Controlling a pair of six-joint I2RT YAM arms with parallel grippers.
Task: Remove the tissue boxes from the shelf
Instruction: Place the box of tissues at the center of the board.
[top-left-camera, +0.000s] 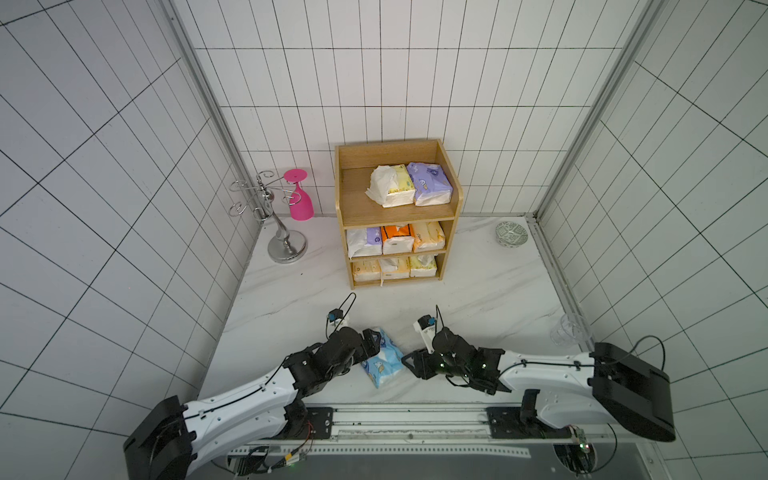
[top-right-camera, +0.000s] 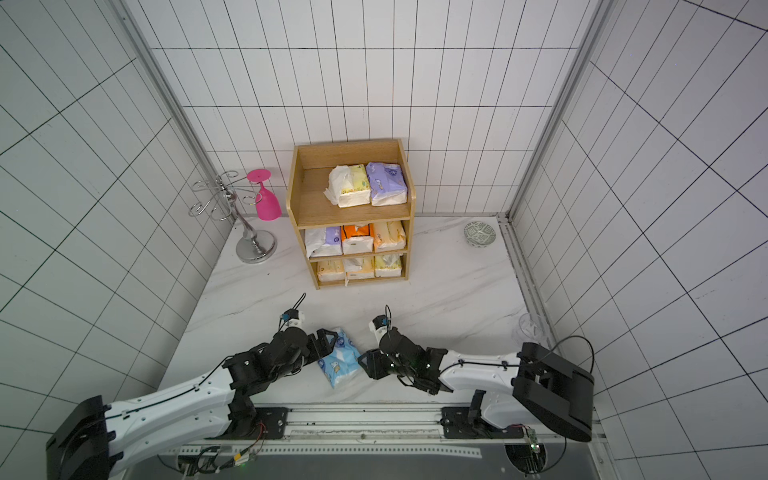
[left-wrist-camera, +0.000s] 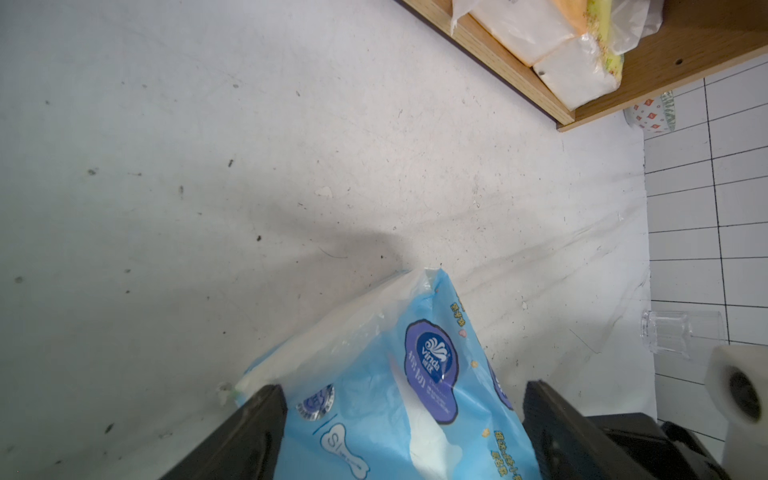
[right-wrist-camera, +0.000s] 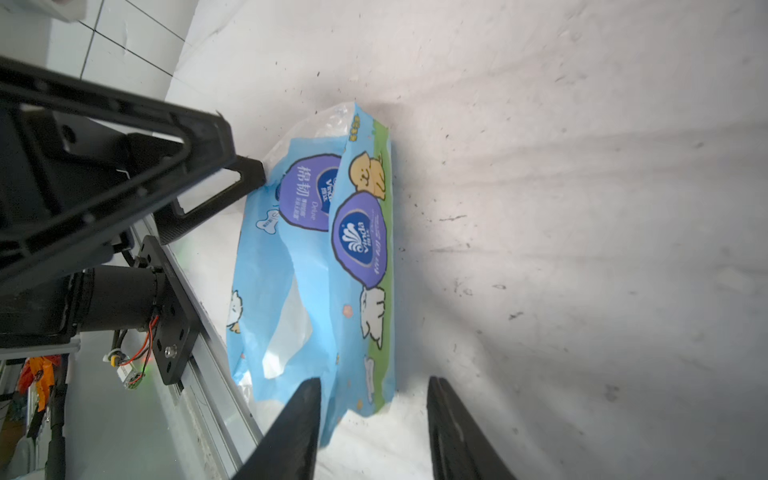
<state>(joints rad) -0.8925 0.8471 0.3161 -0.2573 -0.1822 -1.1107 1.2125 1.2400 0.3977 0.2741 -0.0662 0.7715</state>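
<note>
A light blue tissue pack (top-left-camera: 384, 361) lies on the marble table near its front edge, between my two grippers. My left gripper (left-wrist-camera: 405, 386) straddles its far-left end, with a finger against each side of the wrapper. At the pack's other end my right gripper (right-wrist-camera: 374, 380) is open; one finger overlaps the near corner and the other stands over bare table. The light-wood shelf (top-left-camera: 457, 199) stands at the back. A yellow pack (top-left-camera: 399, 187) and a purple pack (top-left-camera: 430, 183) lie on top. Three packs (top-left-camera: 397, 239) fill the middle tier and three (top-left-camera: 395, 268) the bottom tier.
A silver wire rack (top-left-camera: 274, 216) holding a pink glass (top-left-camera: 299, 195) stands left of the shelf. A patterned bowl (top-left-camera: 511, 234) sits at the back right, and a clear cup (top-left-camera: 565, 330) by the right wall. A metal rail (top-left-camera: 411, 415) runs along the table's front edge.
</note>
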